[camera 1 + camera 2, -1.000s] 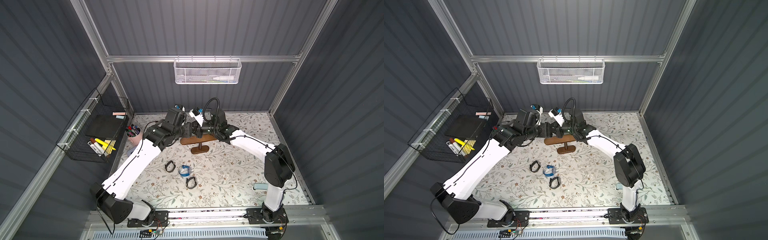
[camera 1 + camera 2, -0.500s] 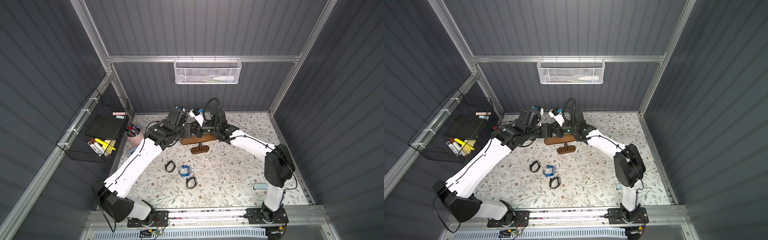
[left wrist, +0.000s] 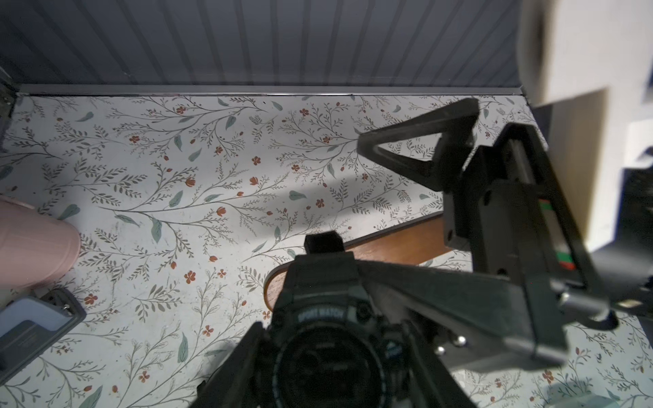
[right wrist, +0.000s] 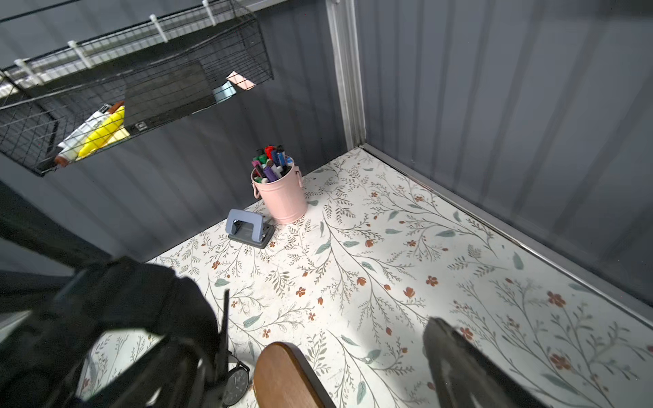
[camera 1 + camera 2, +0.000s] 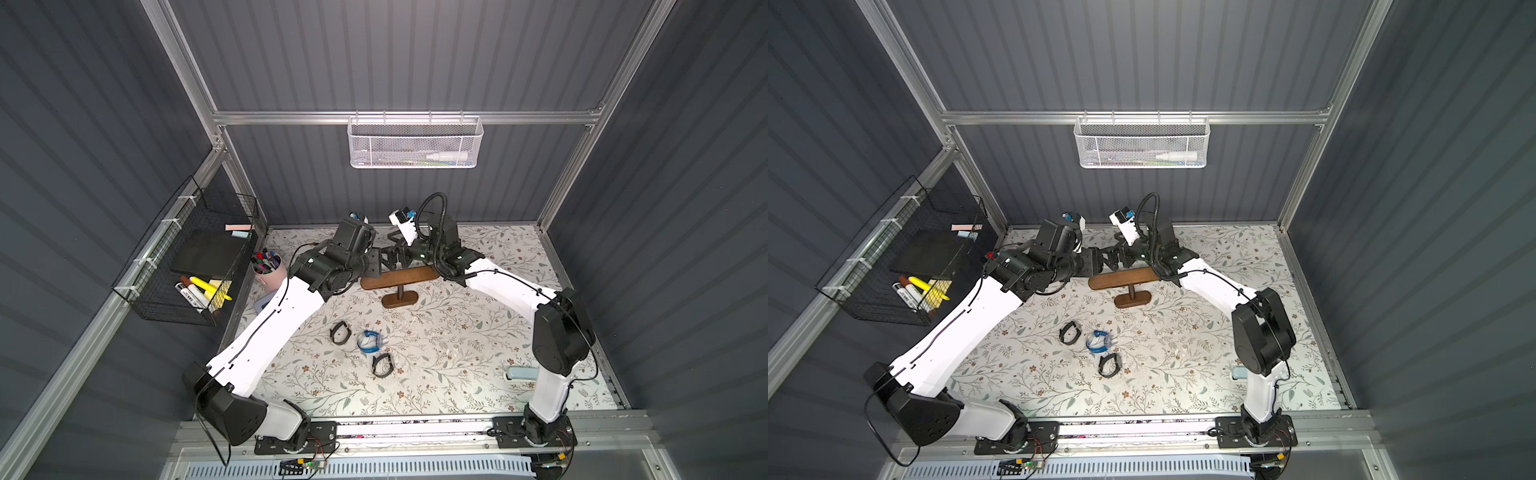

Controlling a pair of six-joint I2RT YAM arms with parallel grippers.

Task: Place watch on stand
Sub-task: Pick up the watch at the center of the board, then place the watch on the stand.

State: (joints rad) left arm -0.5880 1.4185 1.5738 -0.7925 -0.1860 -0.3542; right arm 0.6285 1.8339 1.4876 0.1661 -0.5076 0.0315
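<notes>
A black sport watch (image 3: 328,356) sits between the fingers of my left gripper (image 3: 327,385), which is shut on its case. Its strap reaches over the near end of the stand (image 3: 392,247), a dark brown wooden bar on a thin post. In the right wrist view the watch face (image 4: 237,385) shows beside the bar's rounded end (image 4: 286,378). My right gripper (image 4: 330,311) is open, its fingers spread either side of that end and holding nothing. In both top views the two grippers (image 5: 380,262) (image 5: 397,257) meet nose to nose over the left end of the stand (image 5: 401,277) (image 5: 1125,278).
Two black watches (image 5: 340,332) (image 5: 382,365) and a blue one (image 5: 369,340) lie on the floral mat in front of the stand. A pink marker cup (image 4: 279,190) and grey hole punch (image 4: 247,229) stand at the back left corner. A black wire basket (image 5: 187,257) hangs on the left wall.
My right gripper has gone from shut to wide open. The left gripper has closed slightly on the watch. Both arms have stayed at the stand's left end.
</notes>
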